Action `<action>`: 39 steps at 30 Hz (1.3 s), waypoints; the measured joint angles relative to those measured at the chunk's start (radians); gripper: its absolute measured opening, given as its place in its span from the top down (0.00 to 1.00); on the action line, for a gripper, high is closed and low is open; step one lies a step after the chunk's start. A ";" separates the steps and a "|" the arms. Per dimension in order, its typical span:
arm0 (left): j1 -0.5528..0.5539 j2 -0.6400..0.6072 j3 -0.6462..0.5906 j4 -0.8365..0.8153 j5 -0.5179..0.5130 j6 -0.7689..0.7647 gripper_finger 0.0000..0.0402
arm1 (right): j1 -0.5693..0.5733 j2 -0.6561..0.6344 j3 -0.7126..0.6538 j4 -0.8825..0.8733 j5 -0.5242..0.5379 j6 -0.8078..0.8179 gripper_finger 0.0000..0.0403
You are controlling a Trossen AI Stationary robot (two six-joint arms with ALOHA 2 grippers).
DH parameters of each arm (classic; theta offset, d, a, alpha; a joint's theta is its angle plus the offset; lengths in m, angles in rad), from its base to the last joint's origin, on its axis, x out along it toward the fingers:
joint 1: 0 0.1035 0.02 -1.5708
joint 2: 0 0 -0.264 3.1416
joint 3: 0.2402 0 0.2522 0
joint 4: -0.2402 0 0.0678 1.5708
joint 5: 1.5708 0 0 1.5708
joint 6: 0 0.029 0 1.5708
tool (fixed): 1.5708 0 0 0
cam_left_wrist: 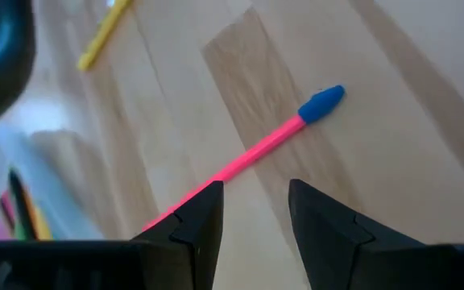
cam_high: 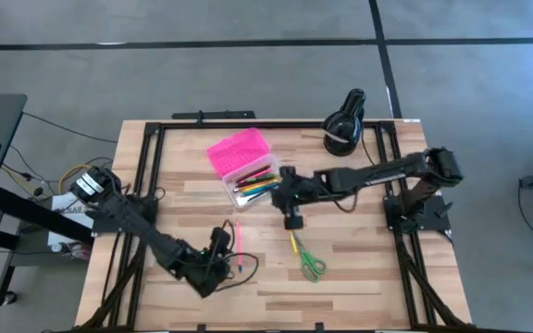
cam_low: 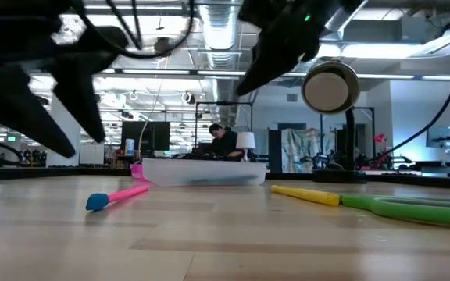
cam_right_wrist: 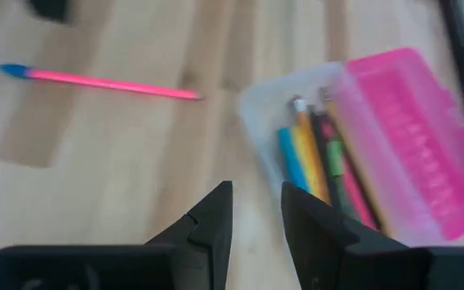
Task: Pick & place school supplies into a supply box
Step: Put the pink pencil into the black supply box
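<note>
The supply box (cam_high: 251, 176) stands open at the table's far middle, its pink lid (cam_high: 238, 150) folded back, with several pens (cam_right_wrist: 321, 165) lying in its clear base. A pink pen with a blue cap (cam_left_wrist: 284, 135) lies flat on the table just ahead of my left gripper (cam_left_wrist: 254, 208), which hovers open beside the pen's capped end. My right gripper (cam_right_wrist: 256, 211) is open and empty, raised above the table at the box's near right corner (cam_high: 291, 220). A yellow pen (cam_high: 296, 244) and green-handled scissors (cam_high: 313, 268) lie flat further toward the near edge.
A black round lamp-like object (cam_high: 344, 125) stands at the far right, and a black frame (cam_high: 146, 162) runs along the table's edges. Black cables (cam_high: 248, 268) loop beside the left arm. Bare wood shows along the near edge (cam_high: 340, 301).
</note>
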 joint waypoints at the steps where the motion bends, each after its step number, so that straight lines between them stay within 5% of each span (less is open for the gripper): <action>1: 0.021 0.000 0.000 0.002 0.028 0.036 0.66 | 0.020 -0.011 0.000 -0.017 0.000 0.020 0.75; 11: 0.243 0.000 0.000 0.033 0.335 0.339 0.66 | 0.243 -0.016 -0.003 -0.175 0.006 0.225 0.75; 16: 0.309 0.004 0.000 0.038 0.445 0.420 0.66 | 0.363 -0.016 -0.049 -0.169 0.093 0.345 0.75; 25: 0.351 0.052 0.001 0.090 0.484 0.554 0.66 | 0.582 -0.017 -0.073 -0.159 0.317 0.593 0.75; 39: 0.377 0.115 0.019 0.089 0.527 0.575 0.66 | 0.761 -0.017 -0.074 -0.125 0.529 0.689 0.75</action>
